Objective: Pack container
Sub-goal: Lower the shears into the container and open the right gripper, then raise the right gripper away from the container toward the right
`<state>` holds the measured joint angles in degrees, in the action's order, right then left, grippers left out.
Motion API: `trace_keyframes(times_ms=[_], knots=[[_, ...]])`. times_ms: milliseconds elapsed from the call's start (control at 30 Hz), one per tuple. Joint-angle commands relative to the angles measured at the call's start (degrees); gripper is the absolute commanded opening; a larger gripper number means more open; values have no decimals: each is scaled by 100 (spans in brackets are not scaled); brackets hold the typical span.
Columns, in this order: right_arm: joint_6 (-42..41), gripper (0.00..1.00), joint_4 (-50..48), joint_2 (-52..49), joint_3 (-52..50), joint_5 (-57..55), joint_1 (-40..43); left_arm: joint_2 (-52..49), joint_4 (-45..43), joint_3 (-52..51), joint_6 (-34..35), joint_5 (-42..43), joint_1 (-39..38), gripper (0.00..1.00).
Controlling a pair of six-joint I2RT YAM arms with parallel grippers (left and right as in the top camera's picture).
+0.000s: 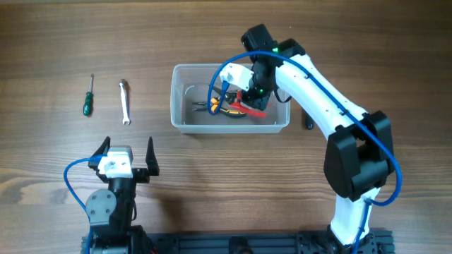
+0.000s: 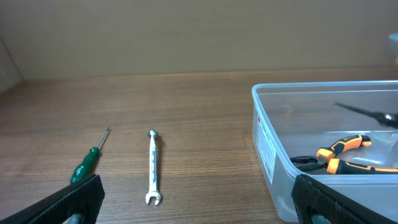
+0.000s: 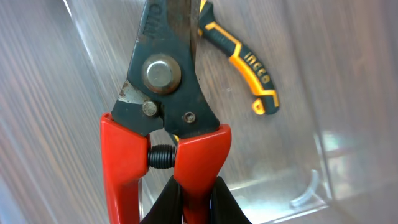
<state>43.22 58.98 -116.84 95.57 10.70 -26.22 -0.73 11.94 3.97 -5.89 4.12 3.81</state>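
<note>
My right gripper (image 3: 194, 198), clamped on one handle of the red-handled snips (image 3: 163, 106), holds them inside the container (image 1: 230, 128), which sits mid-table, mouth up, its long axis running left to right. Orange pliers (image 3: 247, 57) already lie inside. A green screwdriver (image 1: 87, 97) and a wrench (image 1: 124, 102) are not yet packed, lying on the table beyond my left gripper (image 1: 128, 154), whose jaws are spread wide and empty.

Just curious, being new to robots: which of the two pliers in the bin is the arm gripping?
The red-handled pair, pinched by the right gripper; the orange-and-black pair lies free.
</note>
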Motion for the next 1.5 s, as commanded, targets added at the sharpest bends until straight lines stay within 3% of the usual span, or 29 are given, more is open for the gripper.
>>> trace_keyframes(times_ms=[0,100,200,600,667,800,900,933,1167,1467], knots=[[-297,5,-142,-50,-50,184,-22,46,-15,-35,55,-57,-28,100],[-468,6,-299,-236,-50,188,-22,46,-15,-35,55,-57,-28,100],[-590,14,-356,-321,-50,186,-17,46,-15,-35,57,-57,-28,100],[-601,21,-420,-372,-35,184,-17,46,-15,-35,55,-57,-28,100],[-778,30,-413,-372,66,122,-17,46,-15,-35,57,-57,-28,100],[-1397,59,-323,-367,671,-258,-4,46,-15,-35,55,-57,-28,100],[-1628,95,52,-350,1405,-367,55,46,-15,-35,55,-57,-28,100],[-1679,100,251,-343,1716,-444,96,46,-15,-35,55,-57,-28,100],[-2334,100,1856,-87,3517,-1204,619,46,-15,-35,55,-57,-28,100],[-3748,100,3036,706,3733,-1224,1862,46,-15,-35,55,-57,-28,100]])
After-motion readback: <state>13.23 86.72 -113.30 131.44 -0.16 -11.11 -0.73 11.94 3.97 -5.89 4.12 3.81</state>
